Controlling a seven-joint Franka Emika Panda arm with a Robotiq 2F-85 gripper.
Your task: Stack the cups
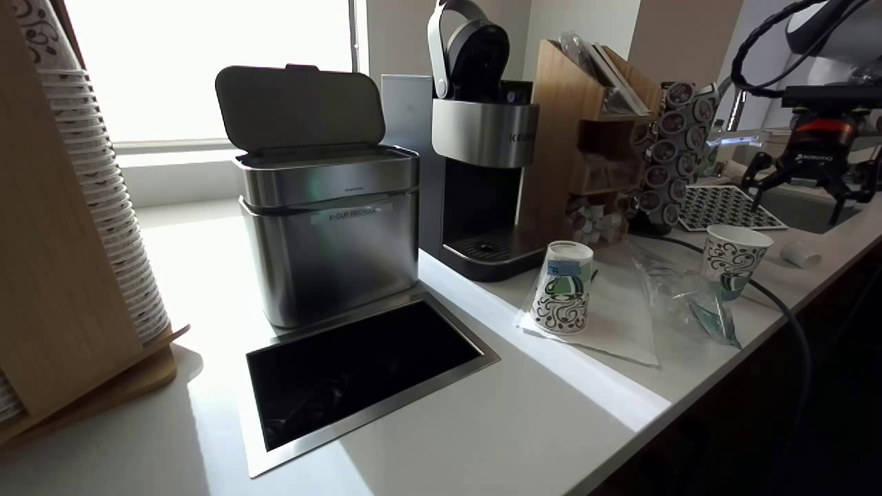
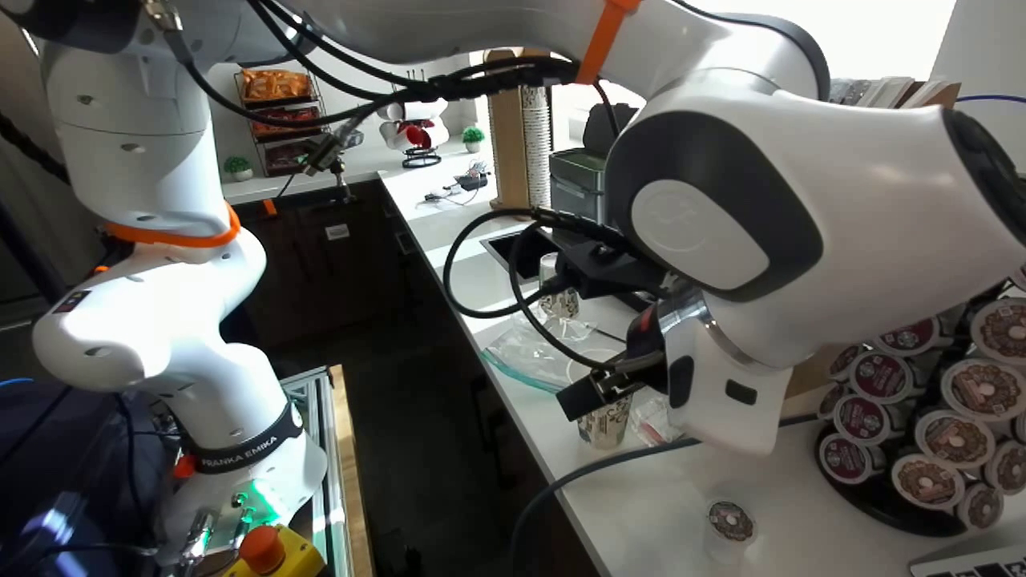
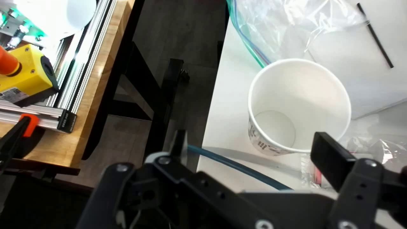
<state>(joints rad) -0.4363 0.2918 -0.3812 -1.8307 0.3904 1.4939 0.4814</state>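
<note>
Fingers [image 3: 332, 160] spread wide above the upright cup [image 3: 300, 105]

Mouth up it stands, near the edge of the counter [image 1: 524, 420], and your gripper [image 1: 796, 212] hangs above and close, a gap showing between tips and rim in an exterior view. From the wrist you see right down inside, one finger cutting across the rim.

Just beside that cup, a clear bag [image 3: 279, 28] sprawls, a black stick [image 3: 376, 39] close by. Follow the bag along and you meet the second cup [image 1: 563, 286], mouth down, well apart from its partner, near the coffee maker [image 1: 486, 134].

Swing outward: a cable [image 3: 238, 167] runs past your upright cup and drops off the edge; a lone pod [image 1: 799, 255] sits near it, and more pods [image 2: 954, 437] crowd the rack [image 2: 878, 505].

Farther out, past the second cup, you have a framed hole [image 1: 375, 409] in the counter, a steel bin [image 1: 331, 241] behind it, lid [image 1: 303, 107] up, and a tall column of cups [image 1: 110, 207].
</note>
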